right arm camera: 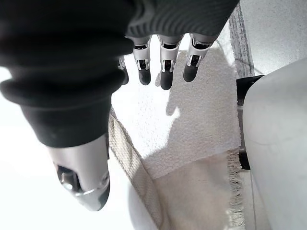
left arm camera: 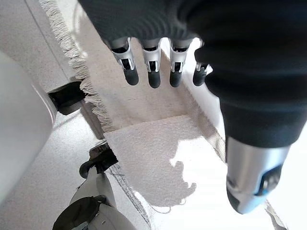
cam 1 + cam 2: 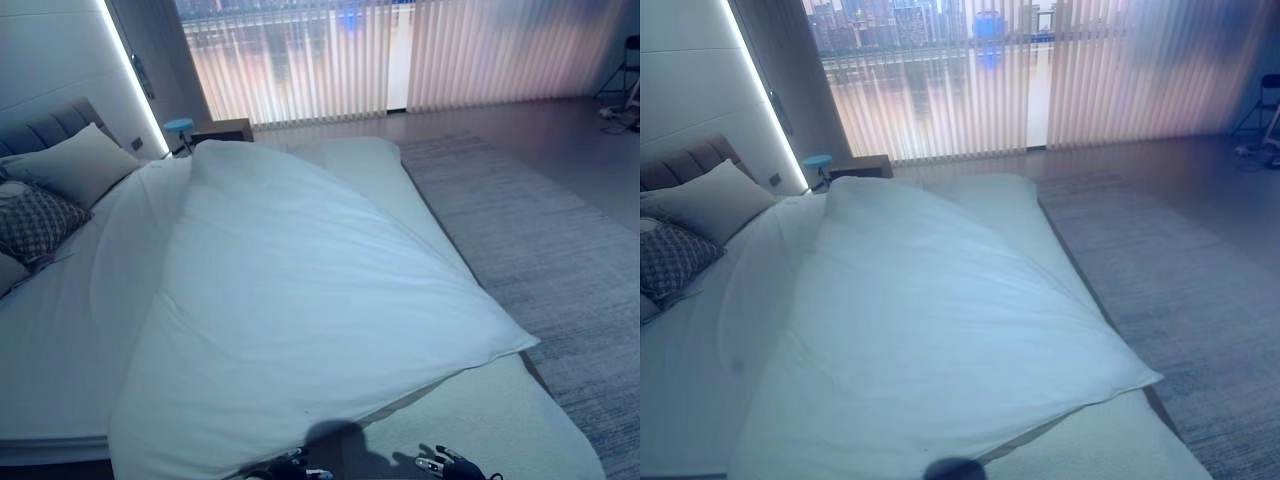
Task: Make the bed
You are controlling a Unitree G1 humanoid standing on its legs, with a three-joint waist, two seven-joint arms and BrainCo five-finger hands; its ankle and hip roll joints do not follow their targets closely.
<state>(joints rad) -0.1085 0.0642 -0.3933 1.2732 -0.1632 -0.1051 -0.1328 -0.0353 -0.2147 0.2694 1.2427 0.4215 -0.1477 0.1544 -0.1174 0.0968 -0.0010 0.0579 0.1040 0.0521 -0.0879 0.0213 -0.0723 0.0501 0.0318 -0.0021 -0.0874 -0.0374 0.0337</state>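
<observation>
Left hand [image 2: 230, 72]: hanging with fingers [image 2: 154, 72] straight and apart, thumb off to one side, holding nothing; hovering over the textured cover at the foot of the bed.
Right hand [image 1: 72, 72]: hanging the same way, fingers [image 1: 166, 72] straight and spread, gripping nothing; showing at the bottom edge of the left eye view.
Textured cover [image 2: 158, 158]: lying flat under both hands, next to a fringed rug edge [image 2: 72, 62].
Duvet [image 3: 300, 290]: lying skewed across the bed [image 3: 50, 370], one corner pointing towards the rug side, wrinkled, bare sheet showing on the headboard side.
Pillows: plain pillow [image 3: 75, 165] leaning at the headboard, patterned cushion [image 3: 35, 222] resting just beside it.
Rug [image 3: 540, 230]: stretching along the floor beside the bed.
Blinds [image 3: 400, 55]: hanging closed across the far window.
</observation>
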